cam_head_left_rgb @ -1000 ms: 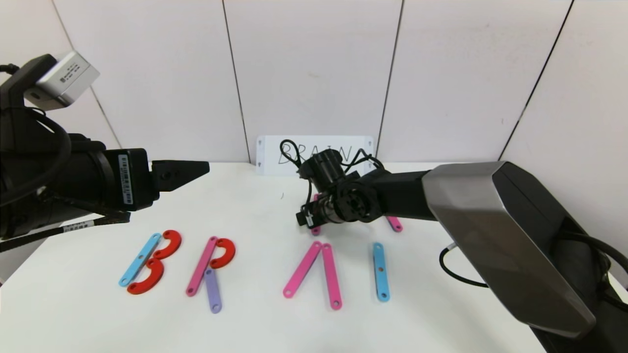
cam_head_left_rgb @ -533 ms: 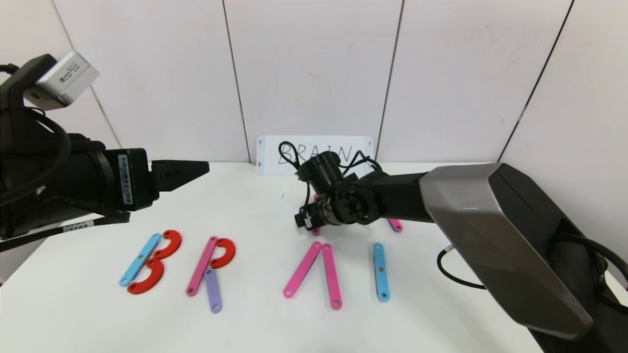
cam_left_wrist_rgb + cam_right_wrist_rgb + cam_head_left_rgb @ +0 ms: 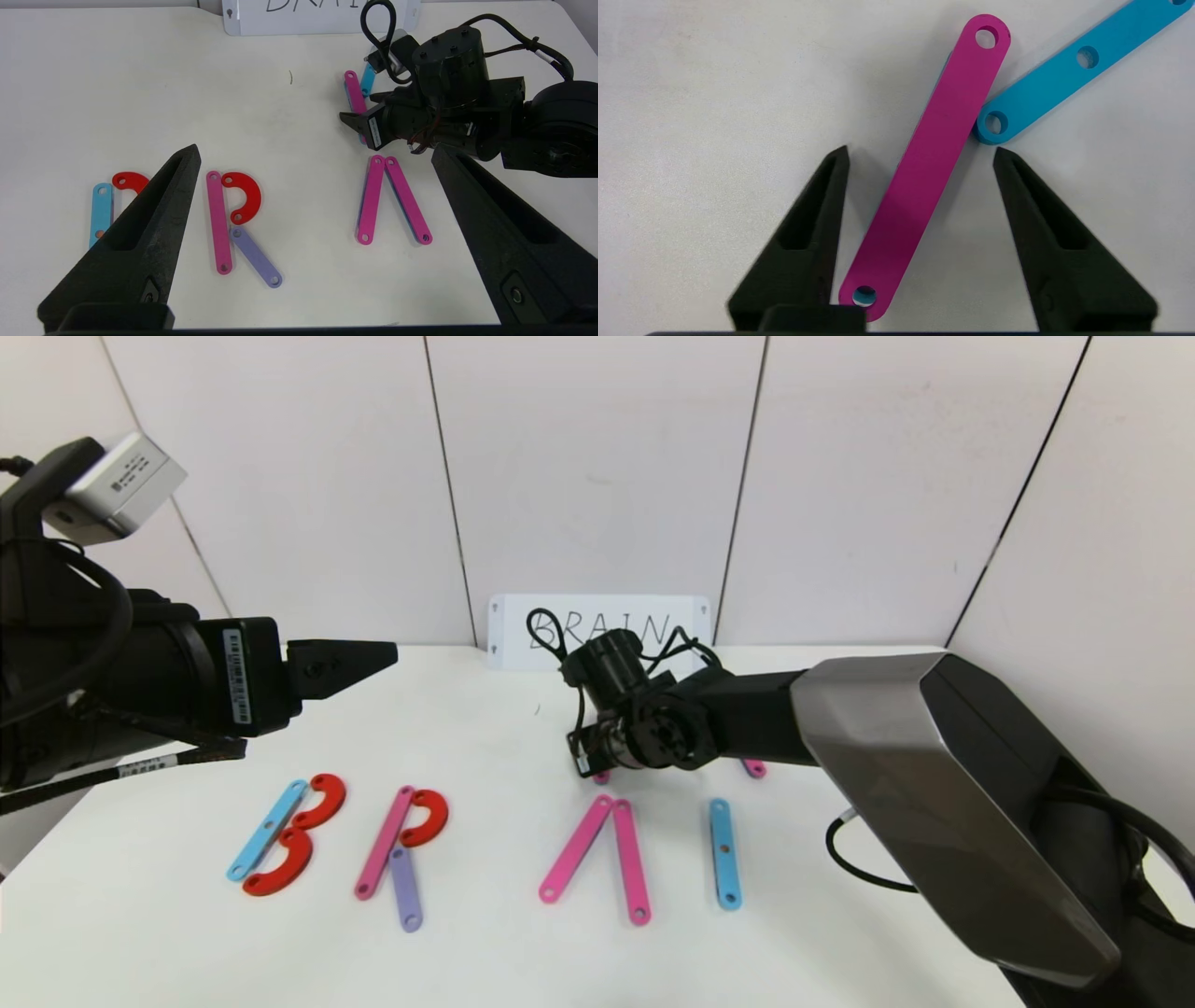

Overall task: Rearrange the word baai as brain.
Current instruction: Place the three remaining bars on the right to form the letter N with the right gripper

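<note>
On the white table the plastic letters read B (image 3: pixel 280 835), R (image 3: pixel 397 849), an A made of two pink strips with no crossbar (image 3: pixel 597 854), and a blue strip as I (image 3: pixel 724 852). My right gripper (image 3: pixel 920 151) is open low over the table behind the A. Its fingers stand on either side of a spare pink strip (image 3: pixel 934 158) without touching it. A blue strip (image 3: pixel 1064 79) touches that pink strip's side, and blue shows through its end hole. My left gripper (image 3: pixel 315 149) is open and empty, held above the table's left side.
The white card with BRAIN handwritten (image 3: pixel 597 625) leans on the back wall. Another spare pink strip (image 3: pixel 752 767) lies behind the I, partly hidden by my right arm. The table's front edge is close below the letters.
My right wrist has moved slightly down over the spare pink strip. The letters and my left arm have not moved.
</note>
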